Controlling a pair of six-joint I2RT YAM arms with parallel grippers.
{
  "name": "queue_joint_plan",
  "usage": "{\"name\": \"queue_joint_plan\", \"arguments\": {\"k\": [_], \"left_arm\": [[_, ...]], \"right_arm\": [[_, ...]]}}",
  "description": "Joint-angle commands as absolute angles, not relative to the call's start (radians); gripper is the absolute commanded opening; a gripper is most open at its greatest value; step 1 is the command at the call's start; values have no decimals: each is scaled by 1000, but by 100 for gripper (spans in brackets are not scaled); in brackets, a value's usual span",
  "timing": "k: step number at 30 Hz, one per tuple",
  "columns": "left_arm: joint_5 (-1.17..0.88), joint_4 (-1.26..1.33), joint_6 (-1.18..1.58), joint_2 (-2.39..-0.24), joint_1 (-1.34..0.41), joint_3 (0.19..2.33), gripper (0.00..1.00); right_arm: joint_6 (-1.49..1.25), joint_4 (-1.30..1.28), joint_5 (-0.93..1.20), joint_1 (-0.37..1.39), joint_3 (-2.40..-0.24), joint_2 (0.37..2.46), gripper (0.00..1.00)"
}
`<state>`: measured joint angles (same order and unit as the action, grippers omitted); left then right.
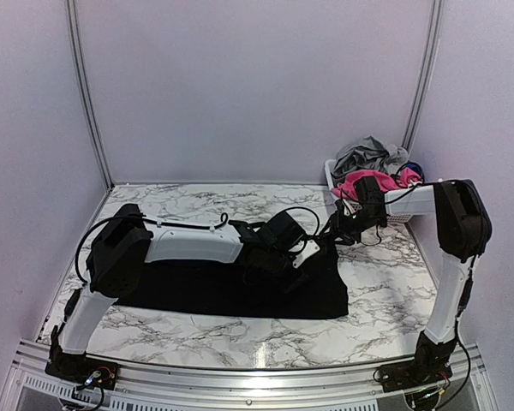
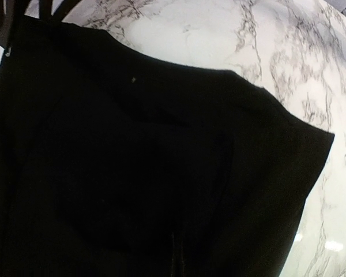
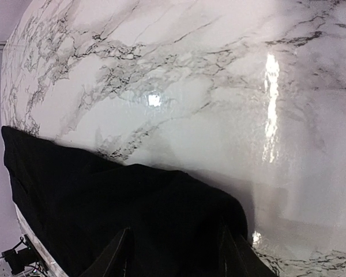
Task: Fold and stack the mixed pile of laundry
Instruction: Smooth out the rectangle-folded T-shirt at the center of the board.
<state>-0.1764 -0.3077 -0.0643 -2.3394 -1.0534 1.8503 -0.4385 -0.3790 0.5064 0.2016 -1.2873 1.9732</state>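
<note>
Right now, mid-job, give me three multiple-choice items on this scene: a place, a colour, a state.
1. Where is the white plastic lattice basket? A near left corner; B far right corner of the marble table; C centre.
2. Brightest garment in it? A yellow; B green; C pink.
3. How does the large black cloth lie? A spread on the table; B bunched in the basket; C hanging off the edge.
B: it stands at the back by the right wall. C: a bright pink piece shows in the heap. A: it lies flat on the marble.
</note>
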Motion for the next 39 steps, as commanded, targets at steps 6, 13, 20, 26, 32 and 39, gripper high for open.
{"name": "queue_joint_plan", "arguments": {"k": [6,13,20,26,32,39], "left_arm": [[-197,-347,-216,-2260,-1089,1725,0],[-161,-341,-168,-2236,-1083,1737,21],[-196,-282,-23,-2065,-996,1655,49],[-170,-276,115,-1910,-839,1510,97],[-210,-271,302,-1806,-627,1333,99],[-167,-245,420,-1703,-465,1161,99]], "right_arm": [[-491,-303,508,156,-1259,1988,32],[-475,-307,474,152,-1253,1978,2],[-413,-362,441,151,-1272,2002,0],[-375,-433,438,168,-1279,1877,33],[-333,-522,415,258,-1271,1719,44],[-350,-547,393,501,-1263,1725,44]]}}
